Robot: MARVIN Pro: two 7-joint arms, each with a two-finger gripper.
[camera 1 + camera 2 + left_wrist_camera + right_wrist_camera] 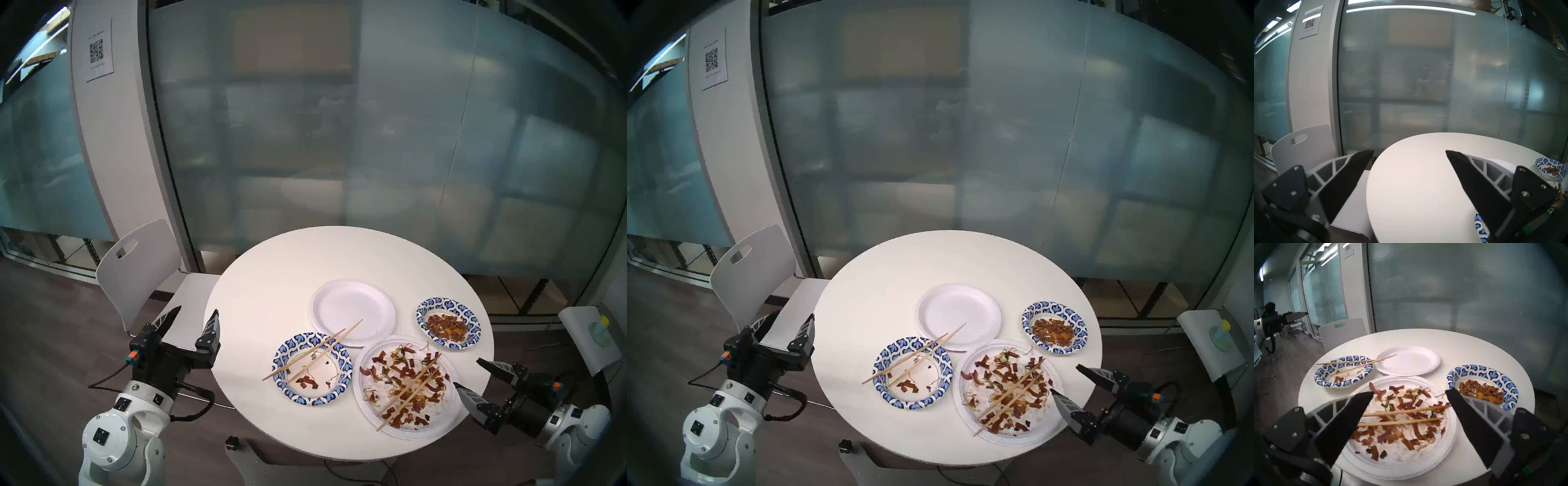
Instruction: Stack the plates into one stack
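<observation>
Nearest me sits the large white plate [1403, 461], a thin ridged-rim disposable littered with brown food scraps and crossed by two wooden chopsticks [1401, 416]. My right claw [466, 373] hangs spread and empty at its edge; my left claw [195, 314] is likewise released, off the round white surface [271, 285]. Nothing is stacked yet. All four plates lie separately: a clean white plate [353, 310] farther back, a blue-petal plate [312, 368] bearing a second pair of chopsticks [314, 349], and another patterned plate [448, 322] holding crumbly brown leftovers on the right.
</observation>
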